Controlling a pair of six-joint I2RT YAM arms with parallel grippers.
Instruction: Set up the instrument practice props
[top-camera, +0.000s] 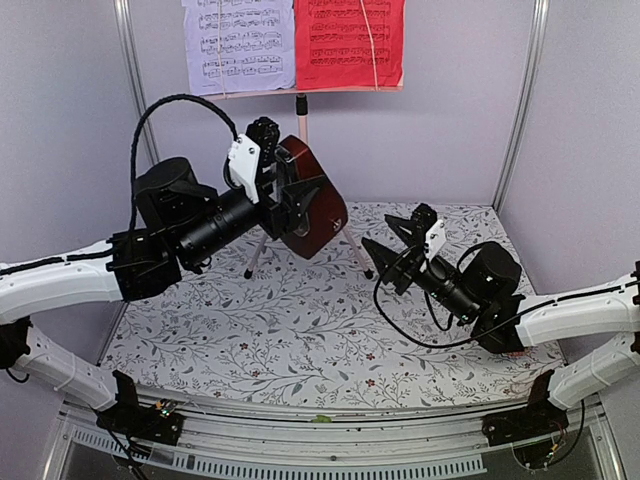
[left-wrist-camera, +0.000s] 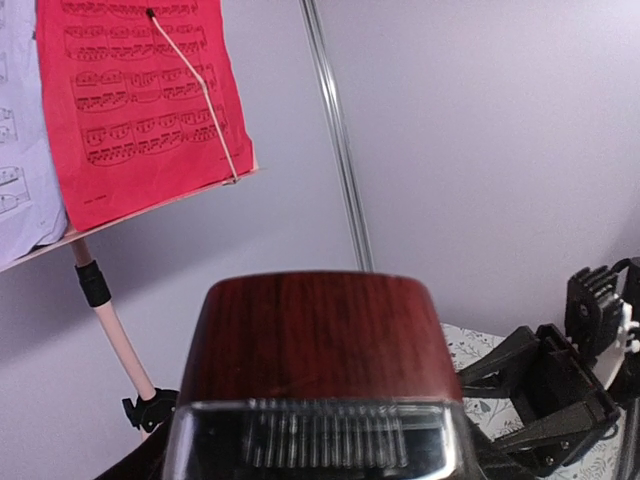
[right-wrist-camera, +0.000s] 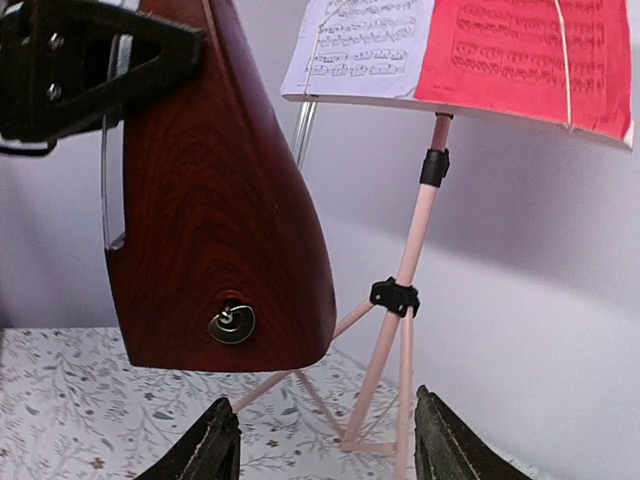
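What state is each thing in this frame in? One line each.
metronome: lifted off the table, tilted, clamped in the left gripper jaws
music stand: upright, tripod legs spread
lilac sheet: resting on the stand
red sheet: on the stand, cord across it
right gripper: jaws open, empty

No words or numbers to read here, only printed staves of notes on the lilac sheet (top-camera: 238, 45) and, at its three o'clock, the red sheet (top-camera: 348, 42).

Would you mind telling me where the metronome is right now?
In the top view the metronome is left of centre, held off the table in the left gripper, just in front of the pink music stand.
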